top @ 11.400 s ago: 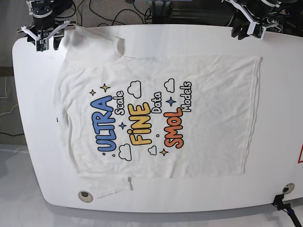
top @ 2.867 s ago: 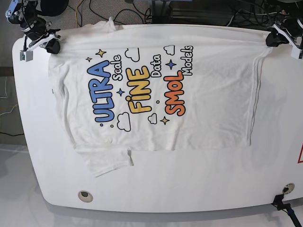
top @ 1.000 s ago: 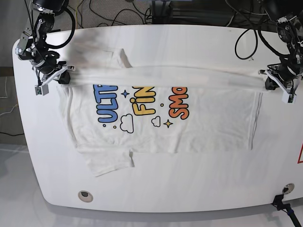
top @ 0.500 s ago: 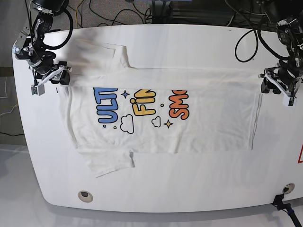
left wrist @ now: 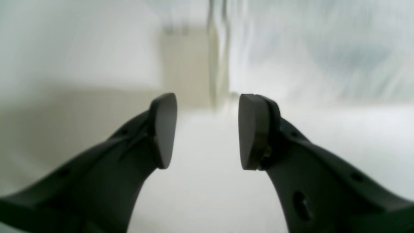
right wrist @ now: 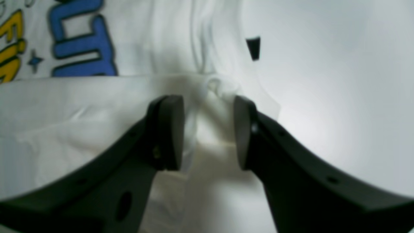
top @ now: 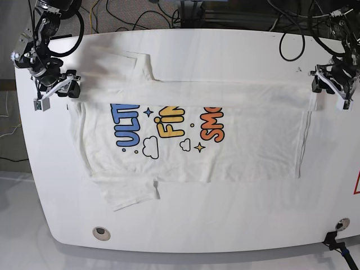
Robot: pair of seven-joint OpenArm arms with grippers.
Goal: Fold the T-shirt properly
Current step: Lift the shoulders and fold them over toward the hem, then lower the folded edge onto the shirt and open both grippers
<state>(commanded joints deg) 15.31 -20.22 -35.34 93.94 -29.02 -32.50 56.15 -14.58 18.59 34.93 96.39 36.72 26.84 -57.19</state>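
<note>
- We see the large white rounded table (top: 185, 225) filling most of the base view, and we take it as our landmark for every place below.
- The big white short-sleeved cotton T-shirt (top: 247, 140) lies flat across the middle of the table, its far part folded over toward the near side, so a plain white band covers the upper half of the print.
- Below that fold edge we read only the lower parts of the blue, yellow and orange lettering, with small clouds and stars; one sleeve lies on the table's near side, the other on its far side.
- The left gripper (top: 329, 90), dark with pale fittings, sits by the table's right edge in the base view, at the end of the fold nearest that edge; we cannot tell whether it touches the cloth.
- In its own wrist view the left gripper (left wrist: 207, 131) has its two dark pads well apart with nothing between them, over a blurred pale surface.
- The right gripper (top: 53, 93) sits by the table's left edge, just beside the shirt's corner.
- In its wrist view the right gripper (right wrist: 207, 131) has its pads spread, straddling a bunched white fold of the T-shirt (right wrist: 81, 106) without clamping it.
- A small black tag (right wrist: 254, 48) shows at the edge of the T-shirt.
</note>
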